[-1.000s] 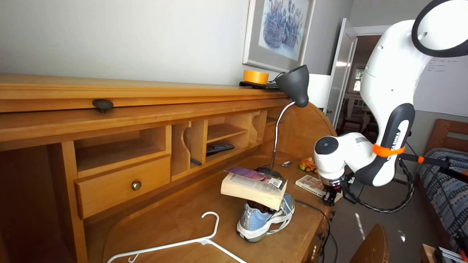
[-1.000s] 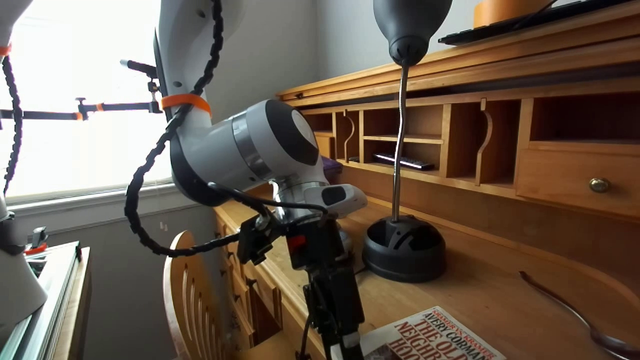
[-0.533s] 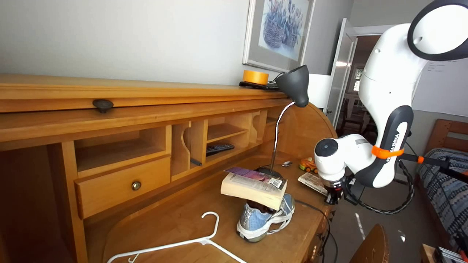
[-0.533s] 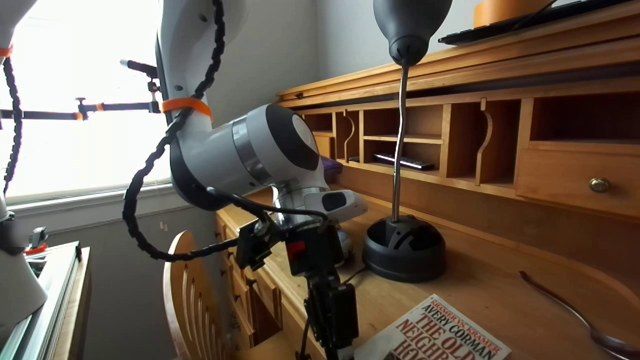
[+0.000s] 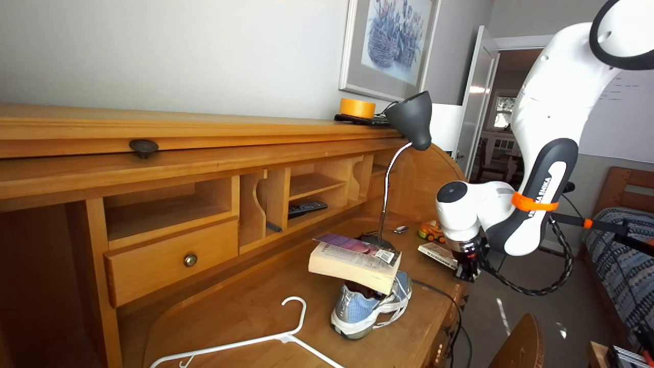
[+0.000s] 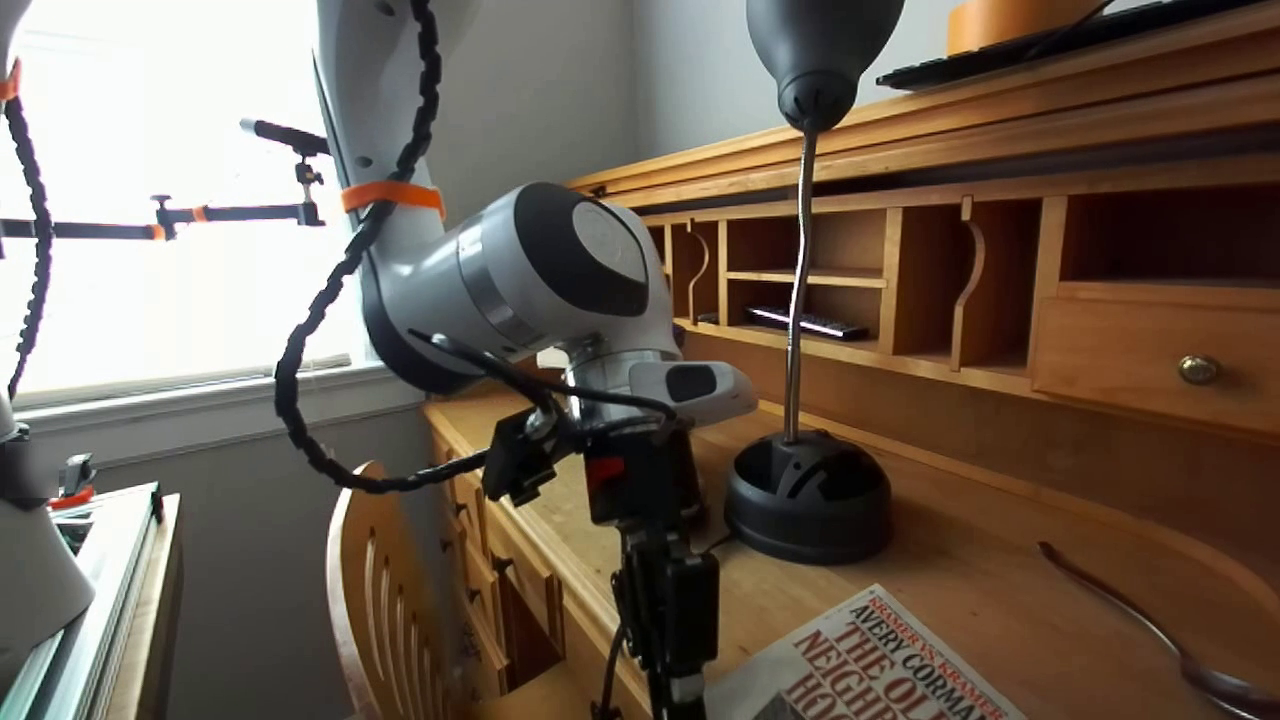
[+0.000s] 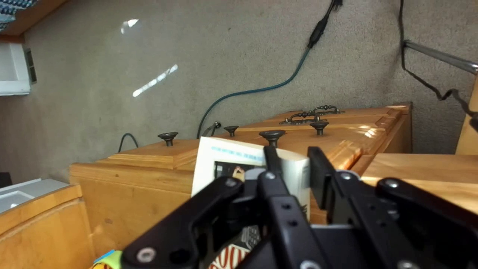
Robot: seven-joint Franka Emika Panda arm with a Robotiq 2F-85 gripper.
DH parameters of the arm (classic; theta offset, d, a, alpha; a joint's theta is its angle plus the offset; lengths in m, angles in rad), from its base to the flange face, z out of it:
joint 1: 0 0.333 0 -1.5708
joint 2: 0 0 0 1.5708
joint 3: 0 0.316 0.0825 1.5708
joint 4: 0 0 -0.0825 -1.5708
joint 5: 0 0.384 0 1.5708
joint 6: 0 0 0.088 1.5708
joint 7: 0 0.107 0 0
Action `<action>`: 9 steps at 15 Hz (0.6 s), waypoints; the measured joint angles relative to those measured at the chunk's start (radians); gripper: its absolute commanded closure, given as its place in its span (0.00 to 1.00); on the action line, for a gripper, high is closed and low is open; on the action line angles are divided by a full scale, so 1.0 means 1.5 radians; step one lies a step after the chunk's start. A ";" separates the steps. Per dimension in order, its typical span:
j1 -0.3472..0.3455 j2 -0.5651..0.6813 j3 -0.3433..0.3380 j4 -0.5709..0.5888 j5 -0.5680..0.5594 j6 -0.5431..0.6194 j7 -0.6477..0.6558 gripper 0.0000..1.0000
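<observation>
My gripper (image 7: 294,152) is shut on a white paperback book (image 7: 224,154), with its two fingers on either side of the spine edge. In an exterior view the paperback (image 6: 885,665) shows its cover with red and black lettering, and the gripper (image 6: 683,690) is at its near edge. In an exterior view the gripper (image 5: 467,275) is at the desk's front edge and the paperback (image 5: 438,254) looks tilted. How far it is off the desk (image 5: 327,327) I cannot tell. Part of the cover is hidden behind the left finger in the wrist view.
A black lamp (image 6: 808,497) stands near the paperback. A spoon (image 6: 1120,605) and an orange toy car (image 5: 430,231) lie beyond. A blue shoe (image 5: 357,312) bears a thick book (image 5: 352,263). A white hanger (image 5: 286,336) lies nearer. A wooden chair (image 6: 385,590) stands before the desk.
The paperback has moved and tilted along with the gripper, and shows more of its side in an exterior view. The arm has shifted a little and its wrist has risen slightly.
</observation>
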 measured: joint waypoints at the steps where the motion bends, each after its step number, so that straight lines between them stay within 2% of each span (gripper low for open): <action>1: -0.012 -0.014 0.014 -0.001 0.026 -0.011 -0.027 0.94; 4: -0.031 -0.059 0.042 -0.004 0.107 -0.043 -0.104 0.94; 9: -0.031 -0.133 0.070 -0.012 0.234 -0.110 -0.210 0.94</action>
